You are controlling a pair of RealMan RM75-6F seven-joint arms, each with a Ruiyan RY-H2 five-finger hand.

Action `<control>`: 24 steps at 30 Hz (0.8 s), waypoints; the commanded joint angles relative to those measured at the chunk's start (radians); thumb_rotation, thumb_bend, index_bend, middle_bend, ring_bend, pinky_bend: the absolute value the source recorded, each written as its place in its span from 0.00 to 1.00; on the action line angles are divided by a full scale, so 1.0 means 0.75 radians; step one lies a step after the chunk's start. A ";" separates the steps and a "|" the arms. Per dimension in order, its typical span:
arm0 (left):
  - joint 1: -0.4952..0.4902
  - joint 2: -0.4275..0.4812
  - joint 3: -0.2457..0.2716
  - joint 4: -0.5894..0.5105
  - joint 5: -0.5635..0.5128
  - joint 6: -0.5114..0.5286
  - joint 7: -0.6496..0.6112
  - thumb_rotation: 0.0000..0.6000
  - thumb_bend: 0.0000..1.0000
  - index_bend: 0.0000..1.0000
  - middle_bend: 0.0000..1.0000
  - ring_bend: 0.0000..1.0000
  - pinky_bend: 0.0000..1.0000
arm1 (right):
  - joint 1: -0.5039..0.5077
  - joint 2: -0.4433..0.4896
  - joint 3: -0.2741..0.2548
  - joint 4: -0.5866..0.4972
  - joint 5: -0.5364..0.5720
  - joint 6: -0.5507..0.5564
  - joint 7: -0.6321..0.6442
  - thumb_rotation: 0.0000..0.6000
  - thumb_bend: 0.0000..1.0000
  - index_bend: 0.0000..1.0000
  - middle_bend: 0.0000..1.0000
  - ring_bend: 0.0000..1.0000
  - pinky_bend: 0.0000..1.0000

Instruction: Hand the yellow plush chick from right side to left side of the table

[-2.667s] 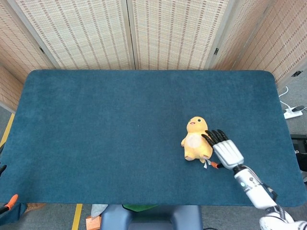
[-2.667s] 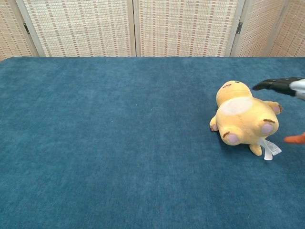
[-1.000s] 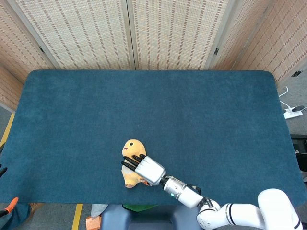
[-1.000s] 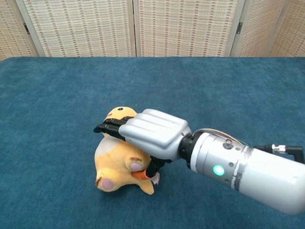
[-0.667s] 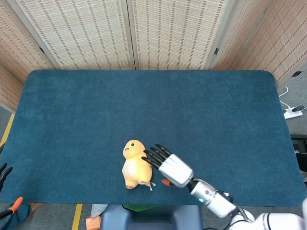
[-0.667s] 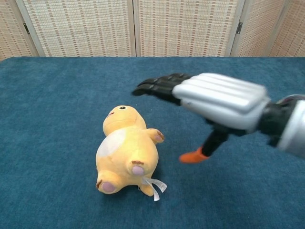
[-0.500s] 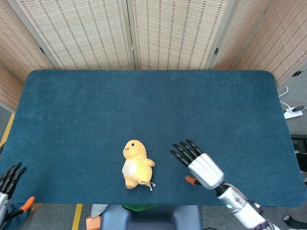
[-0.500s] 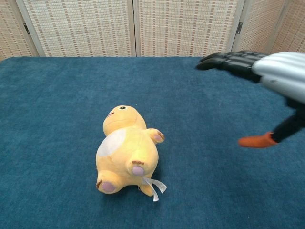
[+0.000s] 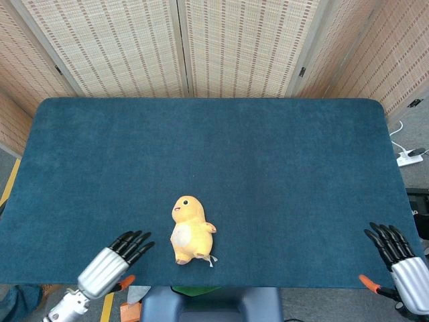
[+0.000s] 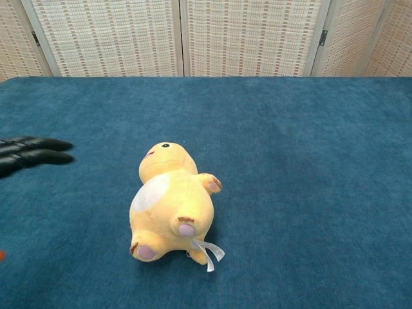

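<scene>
Lying on its back on the blue worktop (image 9: 268, 147), the chick (image 9: 188, 230) rests near the front edge, a little left of centre, head pointing away from the robot and white belly up. A white tag trails from its base, seen in the chest view beside the chick's (image 10: 171, 207) pink-soled feet. No hand touches it.

The left hand (image 9: 112, 263) hovers at the front-left edge, just beside the toy but apart from it, its dark fingers (image 9: 134, 243) spread and reaching toward the chick, holding nothing. In the chest view only those fingers (image 10: 31, 151) enter from the left border, stretched flat above the cloth and well short of the toy's head.

The right hand (image 9: 401, 260) sits at the far front-right corner, well apart from the chick, fingers splayed and empty, its orange thumb tip out to the side. Woven folding screens (image 9: 181, 43) stand behind the worktop.
</scene>
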 commanded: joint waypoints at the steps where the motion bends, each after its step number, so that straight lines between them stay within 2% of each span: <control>1: -0.211 -0.214 -0.151 -0.119 -0.263 -0.321 0.250 1.00 0.27 0.00 0.04 0.00 0.10 | -0.065 0.000 0.015 0.108 0.055 0.005 0.140 1.00 0.06 0.00 0.00 0.00 0.00; 5: -0.307 -0.327 -0.233 -0.071 -0.427 -0.435 0.346 1.00 0.27 0.00 0.04 0.00 0.07 | -0.062 -0.015 0.011 0.167 0.050 -0.067 0.222 1.00 0.06 0.00 0.00 0.00 0.00; 8: -0.364 -0.398 -0.269 -0.016 -0.520 -0.473 0.405 1.00 0.27 0.00 0.04 0.00 0.06 | -0.051 -0.014 0.005 0.186 0.035 -0.115 0.268 1.00 0.06 0.00 0.00 0.00 0.00; 17: -0.492 -0.484 -0.273 0.118 -0.711 -0.561 0.365 1.00 0.27 0.00 0.04 0.00 0.08 | -0.050 -0.012 0.041 0.192 0.037 -0.166 0.283 1.00 0.06 0.00 0.00 0.00 0.00; 19: -0.510 -0.499 -0.268 0.145 -0.728 -0.559 0.356 1.00 0.27 0.04 0.06 0.00 0.15 | -0.050 -0.011 0.041 0.188 0.028 -0.172 0.275 1.00 0.06 0.00 0.00 0.00 0.00; 20: -0.516 -0.510 -0.263 0.163 -0.726 -0.543 0.348 1.00 0.28 0.09 0.10 0.03 0.24 | -0.052 -0.009 0.043 0.184 0.024 -0.171 0.269 1.00 0.06 0.00 0.00 0.00 0.00; 21: -0.518 -0.518 -0.259 0.175 -0.717 -0.525 0.339 1.00 0.30 0.15 0.18 0.09 0.35 | -0.053 -0.008 0.046 0.181 0.022 -0.171 0.266 1.00 0.06 0.00 0.00 0.00 0.00; 24: -0.505 -0.540 -0.232 0.208 -0.654 -0.428 0.299 1.00 0.45 0.41 0.46 0.36 0.65 | -0.056 -0.005 0.054 0.171 0.022 -0.177 0.255 1.00 0.06 0.00 0.00 0.00 0.00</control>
